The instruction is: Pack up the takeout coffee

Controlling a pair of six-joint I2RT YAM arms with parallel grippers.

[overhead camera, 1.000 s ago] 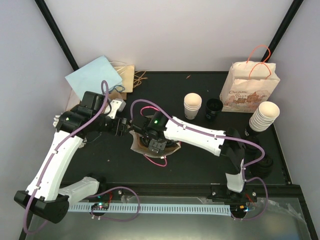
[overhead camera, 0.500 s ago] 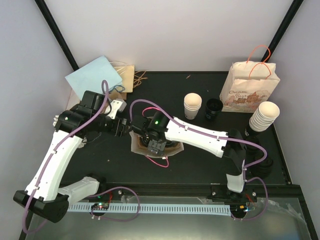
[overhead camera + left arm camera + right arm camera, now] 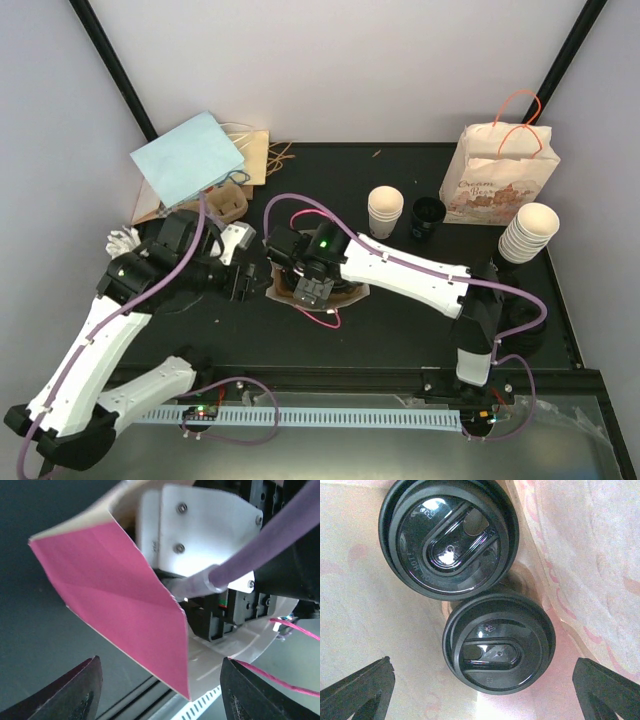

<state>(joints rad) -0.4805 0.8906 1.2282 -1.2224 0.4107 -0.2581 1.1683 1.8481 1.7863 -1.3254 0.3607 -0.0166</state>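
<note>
**Bystanders on the black table (image 3: 400, 325)**

A light blue paper bag (image 3: 188, 158) lies at the back left, overlapping a flat brown paper bag (image 3: 256, 155). At the back right a cream printed paper bag with orange handles (image 3: 500, 182) stands upright, a stack of white paper cups (image 3: 527, 232) just beside it.

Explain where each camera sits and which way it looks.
Top external: fixed above and behind, looking down on the table; left arm and right arm show.
Left wrist: on the left arm, looking past its open left gripper at a pink panel of the paper bag; its dark fingers show.
Right wrist: on the right arm, looking down into the bag at two lidded cups; tips of the open right gripper show.
Shared: top and left wrist views both show the bag and the right arm.
</note>
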